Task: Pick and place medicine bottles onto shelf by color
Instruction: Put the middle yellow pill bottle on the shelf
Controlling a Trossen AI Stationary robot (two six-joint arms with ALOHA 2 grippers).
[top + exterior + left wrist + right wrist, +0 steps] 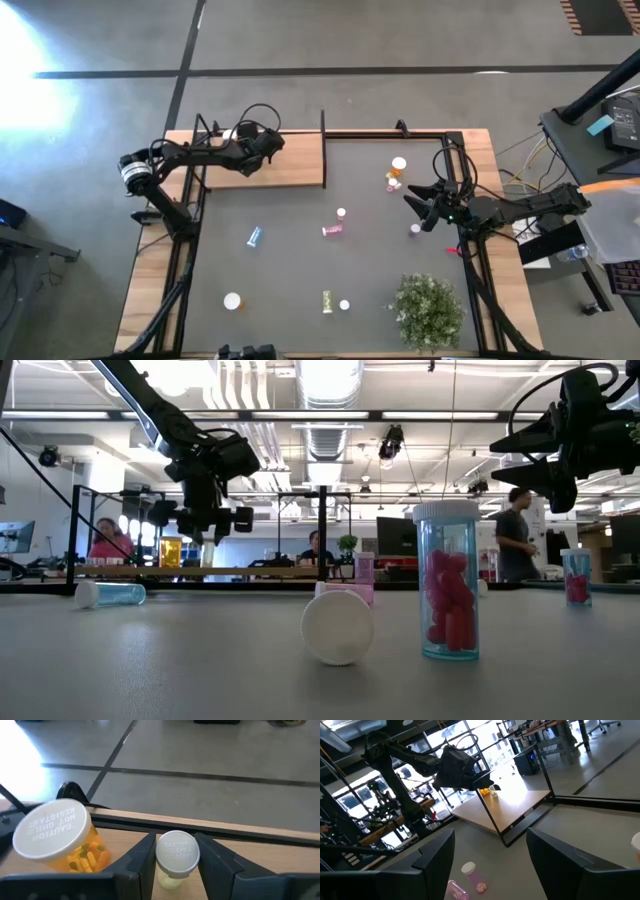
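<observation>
While poised over the shelf (290,160), left gripper (176,865) clasps a yellow-green bottle (177,857), right gripper (425,208) spread, empty, above the mat.

left gripper (262,143) fingers nearly closed; right gripper (427,207) raised, fingers spread wide.

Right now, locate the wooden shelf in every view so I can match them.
High view: shelf at the table's upper left, under the left arm.
Low view: thin board edge, far left.
Left wrist view: directly beneath the gripper.
Right wrist view: across the mat, under the other arm.
Shared landmark: the left gripper above it, shut on a yellow-green bottle.
</observation>
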